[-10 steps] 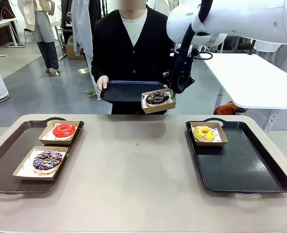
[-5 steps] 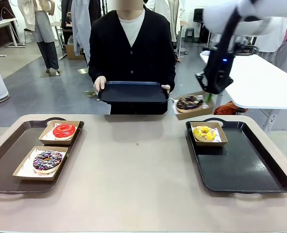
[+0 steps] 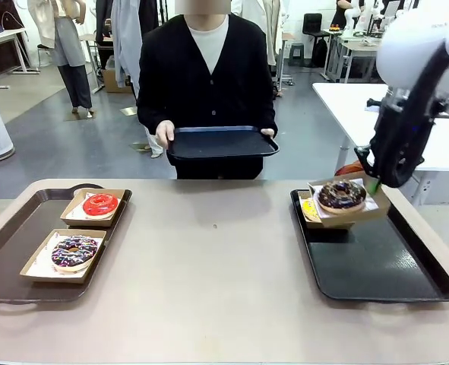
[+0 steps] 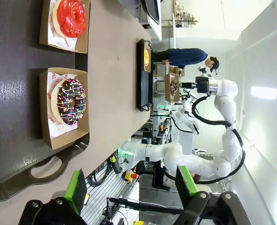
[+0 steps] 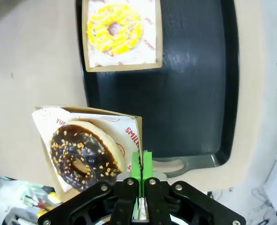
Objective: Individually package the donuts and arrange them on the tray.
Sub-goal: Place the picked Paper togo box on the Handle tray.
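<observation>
My right gripper [image 3: 374, 185] [image 5: 141, 169] is shut on the side wall of a cardboard box [image 3: 357, 217] that holds the chocolate-brown donut [image 3: 341, 195] [image 5: 79, 152]. The box hangs tilted well above the near-left part of the right tray [image 3: 376, 266] [image 5: 190, 93]. It partly hides the boxed yellow donut [image 3: 308, 207] [image 5: 115, 28] on that tray. The red donut [image 3: 100, 204] [image 4: 71, 17] and the dark sprinkled donut [image 3: 74, 252] [image 4: 71, 101] sit in boxes on the left tray [image 3: 11, 251]. High above that tray, my left gripper [image 4: 131, 185] is open.
Across the table a person holds a dark tray [image 3: 220, 142] in both hands. The near half of the right tray is bare, and so is the tabletop [image 3: 209, 258] between the two trays. A white table [image 3: 346, 106] stands behind at the right.
My right arm has carried the boxed chocolate donut from beside the person's tray rightward to the right tray. The person's tray has shifted slightly right.
</observation>
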`<state>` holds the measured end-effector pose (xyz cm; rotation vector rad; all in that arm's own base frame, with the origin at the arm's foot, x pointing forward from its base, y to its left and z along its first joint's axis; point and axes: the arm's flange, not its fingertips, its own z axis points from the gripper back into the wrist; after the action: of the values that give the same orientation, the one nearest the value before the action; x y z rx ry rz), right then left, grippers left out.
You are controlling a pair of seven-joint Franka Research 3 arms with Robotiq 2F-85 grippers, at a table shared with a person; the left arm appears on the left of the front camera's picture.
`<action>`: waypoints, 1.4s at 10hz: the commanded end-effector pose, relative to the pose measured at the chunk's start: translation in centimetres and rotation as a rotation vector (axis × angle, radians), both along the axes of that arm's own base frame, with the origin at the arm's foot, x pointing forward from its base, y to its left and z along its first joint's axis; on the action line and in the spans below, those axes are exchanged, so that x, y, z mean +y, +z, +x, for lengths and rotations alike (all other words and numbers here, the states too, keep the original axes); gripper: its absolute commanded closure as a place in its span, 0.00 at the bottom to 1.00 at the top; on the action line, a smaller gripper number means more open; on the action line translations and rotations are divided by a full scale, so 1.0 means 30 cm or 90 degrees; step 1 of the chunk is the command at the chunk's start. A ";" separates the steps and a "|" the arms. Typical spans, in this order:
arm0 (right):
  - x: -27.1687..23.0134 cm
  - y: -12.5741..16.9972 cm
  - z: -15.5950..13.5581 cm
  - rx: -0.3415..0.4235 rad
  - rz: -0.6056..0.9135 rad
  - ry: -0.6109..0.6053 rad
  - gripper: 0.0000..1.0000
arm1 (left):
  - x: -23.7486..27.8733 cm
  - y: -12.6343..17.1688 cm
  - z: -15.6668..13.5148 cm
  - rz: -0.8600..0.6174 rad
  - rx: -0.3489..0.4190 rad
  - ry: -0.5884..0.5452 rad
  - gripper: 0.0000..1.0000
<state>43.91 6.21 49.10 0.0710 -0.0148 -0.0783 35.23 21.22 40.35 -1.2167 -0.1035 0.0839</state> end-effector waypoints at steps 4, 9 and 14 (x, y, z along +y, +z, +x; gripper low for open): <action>-0.094 -0.112 0.027 -0.003 -0.017 0.042 0.99 | 0.002 0.004 -0.004 -0.002 -0.003 0.003 0.00; -0.088 -0.089 -0.041 -0.019 0.003 0.026 0.99 | 0.002 0.004 -0.004 -0.002 -0.003 0.003 0.00; -0.095 -0.199 -0.067 -0.020 0.004 0.033 0.99 | 0.002 0.004 -0.004 -0.002 -0.003 0.003 0.00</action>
<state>42.37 3.33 44.28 0.0652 -0.0248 -0.0308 35.23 21.23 40.35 -1.2166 -0.1036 0.0841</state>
